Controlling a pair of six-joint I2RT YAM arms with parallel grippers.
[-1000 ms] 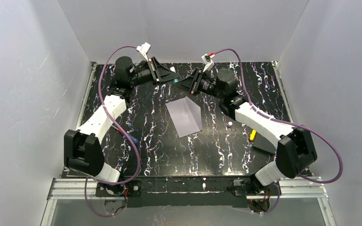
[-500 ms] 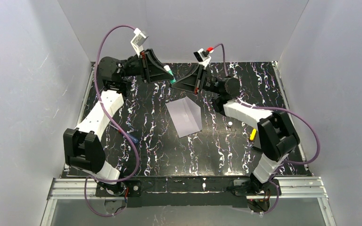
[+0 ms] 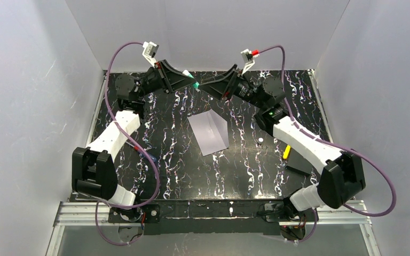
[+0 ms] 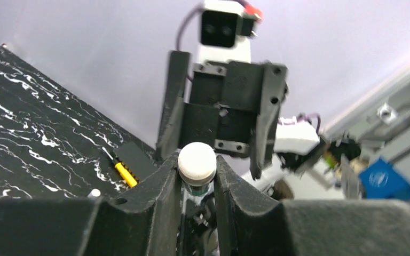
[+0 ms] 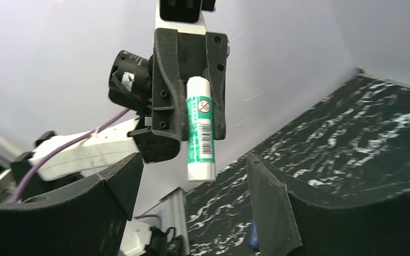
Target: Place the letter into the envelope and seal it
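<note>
The pale lavender-grey envelope (image 3: 209, 133) lies flat mid-table, its flap open as far as I can tell. The letter is hidden from every view. My left gripper (image 3: 191, 81) hovers high over the far side of the table, shut on a green-and-white glue stick (image 5: 200, 128) whose white end (image 4: 197, 161) pokes out between the fingers. My right gripper (image 3: 205, 86) faces it tip to tip, open, with nothing held. In the right wrist view the stick's lower end hangs just beyond the gap of the spread right gripper (image 5: 195, 161).
A yellow marker-like piece (image 3: 286, 152) and a flat black rectangle (image 3: 299, 166) lie at the right side of the table. A small white cap (image 3: 260, 140) sits right of the envelope. A blue object (image 3: 152, 156) lies by the left arm. White walls close three sides.
The right gripper's jaws have spread open and it has risen, still close to the glue stick. The left gripper keeps its hold and has risen slightly. The envelope has not moved.
</note>
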